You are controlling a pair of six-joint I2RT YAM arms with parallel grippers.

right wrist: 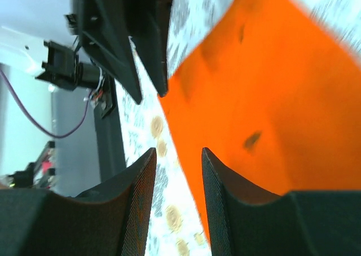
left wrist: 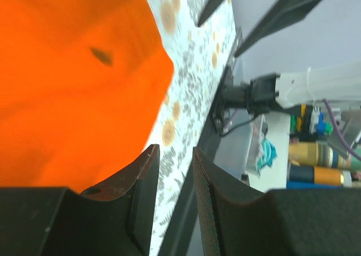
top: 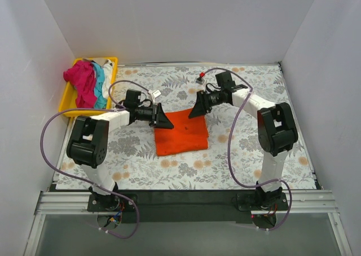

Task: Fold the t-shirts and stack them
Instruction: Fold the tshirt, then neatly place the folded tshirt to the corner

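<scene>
We see the orange shirt lying flat on the table. It is about in the middle, between the two arms. It is folded into a neat shape with four sides. A small dark spot sits on top of it.

The left gripper is at the far left corner of the orange shirt. In the left wrist view its two fingers stand a little apart. In the gap we see only the flowery table and its dark edge. Nothing is pinched there. The orange shirt lies just beside the fingers.

The right gripper is over the far edge of the orange shirt, a bit to the right. Its fingers stand a little apart too. Through the gap we see the table and the edge of the orange shirt below. Nothing is pinched there either. No finger touches the cloth.

The two grippers are near each other and point toward each other. Each wrist view shows the other gripper's dark fingers across the orange shirt.

A yellow tray sits at the far left corner of the table, well apart from the orange shirt. In it lies a pink shirt, all bunched up. A teal shirt lies just beside it on the right. A white shirt shows at the far end. None of these three is folded.
</scene>
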